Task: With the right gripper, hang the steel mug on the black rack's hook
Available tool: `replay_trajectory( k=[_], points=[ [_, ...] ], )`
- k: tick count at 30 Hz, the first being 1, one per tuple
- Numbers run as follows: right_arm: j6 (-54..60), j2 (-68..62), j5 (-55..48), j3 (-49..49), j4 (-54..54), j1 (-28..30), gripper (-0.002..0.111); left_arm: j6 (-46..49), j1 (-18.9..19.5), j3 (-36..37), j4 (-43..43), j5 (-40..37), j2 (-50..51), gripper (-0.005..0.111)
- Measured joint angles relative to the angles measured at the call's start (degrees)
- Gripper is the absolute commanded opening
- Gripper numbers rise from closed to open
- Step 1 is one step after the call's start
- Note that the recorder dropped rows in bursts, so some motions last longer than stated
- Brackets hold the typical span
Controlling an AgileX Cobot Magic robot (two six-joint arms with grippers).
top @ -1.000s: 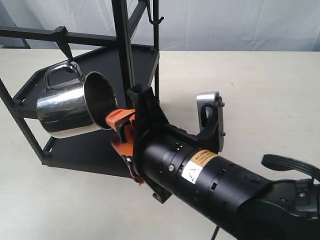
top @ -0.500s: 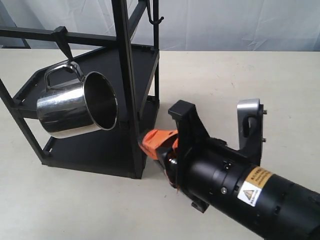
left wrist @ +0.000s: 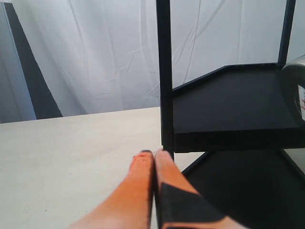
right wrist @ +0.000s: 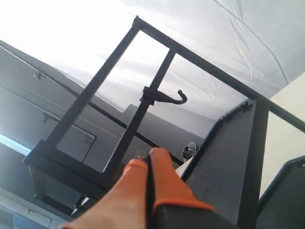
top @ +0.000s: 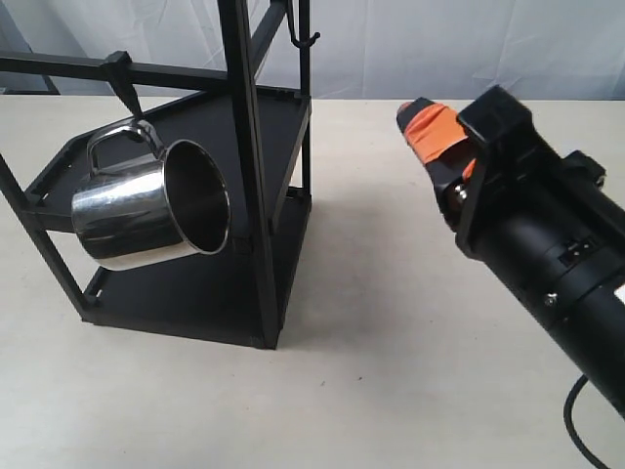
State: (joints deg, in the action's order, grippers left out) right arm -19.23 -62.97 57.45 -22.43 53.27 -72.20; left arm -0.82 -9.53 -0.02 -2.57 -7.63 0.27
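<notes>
The steel mug (top: 146,210) hangs tilted by its looped handle (top: 115,140) from the hook (top: 130,96), a tapered black peg on the black rack's (top: 244,147) horizontal bar. Nothing grips the mug. My right gripper (top: 418,119) is shut and empty, its orange pads together, well to the right of the rack and above the table. The right wrist view shows the same gripper (right wrist: 148,156) shut, pointing at the rack's upper frame (right wrist: 157,95). My left gripper (left wrist: 153,153) is shut beside a rack post (left wrist: 164,76); the mug's edge (left wrist: 296,81) shows at the far side.
A thin curved wire hook (top: 305,39) hangs on the rack's back post, and appears as the wire hook (right wrist: 172,98) in the right wrist view. The rack's two shelves (top: 195,278) stand on the beige table (top: 391,322). A black cable (top: 581,430) lies by the right arm.
My right gripper has drawn back from the mug's rim, moving right and upward, and its wrist has turned. The mug stays hanging on the peg.
</notes>
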Motion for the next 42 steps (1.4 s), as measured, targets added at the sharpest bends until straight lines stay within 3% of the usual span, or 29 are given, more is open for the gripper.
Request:
replay_trajectory(
  k=[8,13,16,24,27,31,34,35,36,38,42],
  points=[
    [14.2,1.5,-3.1,0.0,0.8,0.0,0.0,0.0,0.0,0.0,0.0,0.0,0.0,0.002],
    [35.9,2.9,-1.2,0.0,11.5,0.0,0.0,0.0,0.0,0.0,0.0,0.0,0.0,0.002],
    [39.4,3.4,-0.1,0.0,17.5,0.0,0.0,0.0,0.0,0.0,0.0,0.0,0.0,0.002],
    [54.6,20.2,-12.7,0.0,19.4,2.2,0.0,0.0,0.0,0.0,0.0,0.0,0.0,0.002],
    [58.6,23.4,-22.2,0.0,19.4,8.9,0.0,0.0,0.0,0.0,0.0,0.0,0.0,0.002],
    [61.4,27.0,-38.7,0.0,19.3,23.6,0.0,0.0,0.0,0.0,0.0,0.0,0.0,0.002],
    [62.7,33.2,-58.2,3.9,14.8,43.9,0.0,0.0,0.0,0.0,0.0,0.0,0.0,0.002],
    [62.7,34.7,-60.8,5.1,14.7,47.2,0.0,0.0,0.0,0.0,0.0,0.0,0.0,0.002],
    [62.8,39.5,-66.2,8.8,14.4,55.1,0.0,0.0,0.0,0.0,0.0,0.0,0.0,0.002],
    [62.8,48.0,-71.3,14.0,14.3,64.8,0.0,0.0,0.0,0.0,0.0,0.0,0.0,0.002],
    [62.9,61.9,-76.6,19.7,10.6,76.6,0.0,0.0,0.0,0.0,0.0,0.0,0.0,0.002]
  ],
)
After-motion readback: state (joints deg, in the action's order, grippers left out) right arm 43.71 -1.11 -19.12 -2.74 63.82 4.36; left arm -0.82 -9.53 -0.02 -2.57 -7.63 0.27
